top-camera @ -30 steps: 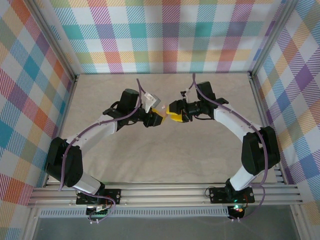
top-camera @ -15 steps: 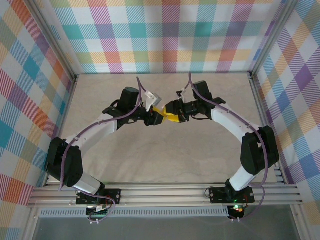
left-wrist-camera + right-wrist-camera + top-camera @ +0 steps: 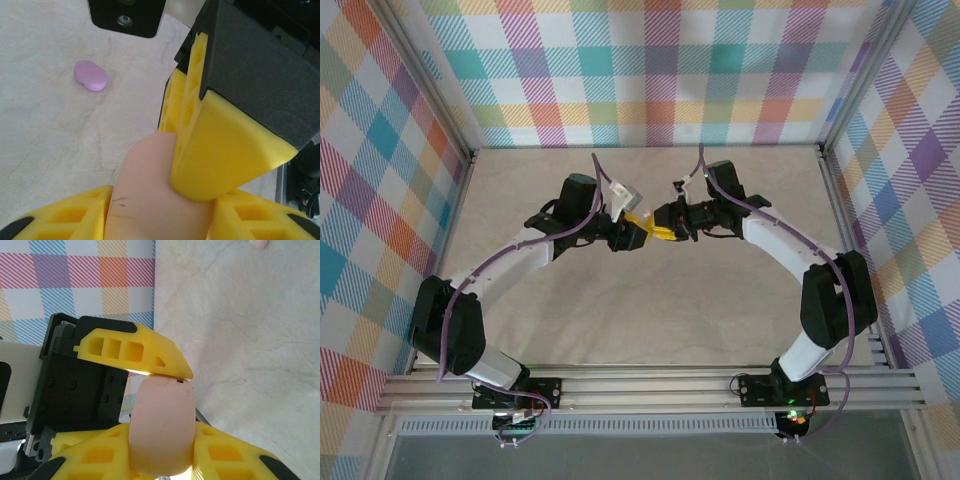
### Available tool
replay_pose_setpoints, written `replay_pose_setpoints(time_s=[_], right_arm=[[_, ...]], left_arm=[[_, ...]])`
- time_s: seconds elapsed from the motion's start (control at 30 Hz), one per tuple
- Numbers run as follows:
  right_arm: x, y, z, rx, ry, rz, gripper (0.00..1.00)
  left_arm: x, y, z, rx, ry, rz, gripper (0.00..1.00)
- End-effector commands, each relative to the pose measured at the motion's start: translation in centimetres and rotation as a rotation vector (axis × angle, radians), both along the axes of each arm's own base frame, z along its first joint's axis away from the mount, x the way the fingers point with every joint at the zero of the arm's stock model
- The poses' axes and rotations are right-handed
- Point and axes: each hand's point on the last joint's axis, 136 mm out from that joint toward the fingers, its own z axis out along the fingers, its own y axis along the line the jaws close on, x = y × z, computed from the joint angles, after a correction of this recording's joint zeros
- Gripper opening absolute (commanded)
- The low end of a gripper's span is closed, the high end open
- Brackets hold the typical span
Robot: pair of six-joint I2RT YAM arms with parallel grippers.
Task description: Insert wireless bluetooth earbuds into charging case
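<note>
Nearest, clamped crosswise on the salmon-pink case (image 3: 145, 175) by left claw (image 3: 160, 215) and right claw (image 3: 162, 450) alike. Looks smooth, hard and rounded, probably light and slippery; better pinched across the broad flanks than the curved ends. Farther off, note one pale pink earbud (image 3: 260, 242) loose on the worktop (image 3: 240, 340), well apart from both claws: tiny, likely to squirt from a pinch, so take across the widest part.

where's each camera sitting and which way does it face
Top external: above and behind the bases, looking down at the table; shows left hand facing right hand.
Left wrist: looks past its own fingers at the pink case and a purple case.
Right wrist: looks past its own fingers toward the left hand.
Wrist views share the pink case.
</note>
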Motion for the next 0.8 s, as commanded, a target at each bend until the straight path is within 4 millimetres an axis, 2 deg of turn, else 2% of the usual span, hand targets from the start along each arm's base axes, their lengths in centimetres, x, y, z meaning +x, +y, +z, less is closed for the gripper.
replay_pose_setpoints(time_s=[0.0, 0.07, 0.1, 0.2, 0.33, 0.47, 0.57, 0.67, 0.77], right_arm=[[0.0, 0.5, 1.3, 0.052, -0.017, 0.007, 0.21], [0.4, 0.3, 1.8, 0.059, -0.023, -0.020, 0.21], [0.6, 0.1, 2.1, 0.064, -0.030, -0.036, 0.21], [1.4, -0.8, 3.7, 0.087, -0.042, -0.116, 0.23], [2.4, -1.9, 6.8, 0.147, -0.098, -0.221, 0.23], [2.6, -2.2, 9.2, 0.202, -0.143, -0.259, 0.23], [2.6, -2.2, 9.8, 0.234, -0.157, -0.263, 0.23], [2.5, -2.1, 9.8, 0.272, -0.137, -0.267, 0.24], [2.6, -2.0, 9.5, 0.302, -0.110, -0.272, 0.24]], left_arm=[[-0.7, -0.1, 2.9, -0.050, -0.096, -0.005, 0.60], [-0.3, 0.6, 3.5, -0.042, -0.138, 0.050, 0.70], [0.0, 1.1, 3.7, -0.034, -0.158, 0.084, 0.72], [0.3, 2.7, 5.1, -0.019, -0.221, 0.174, 0.76], [-0.1, 4.7, 7.4, -0.040, -0.300, 0.262, 0.82], [-0.5, 6.0, 8.2, -0.070, -0.316, 0.317, 0.84], [-0.9, 6.2, 8.2, -0.121, -0.336, 0.304, 0.84], [-0.3, 6.5, 7.4, -0.192, -0.321, 0.306, 0.84], [-0.1, 5.9, 7.4, -0.297, -0.319, 0.264, 0.84]])
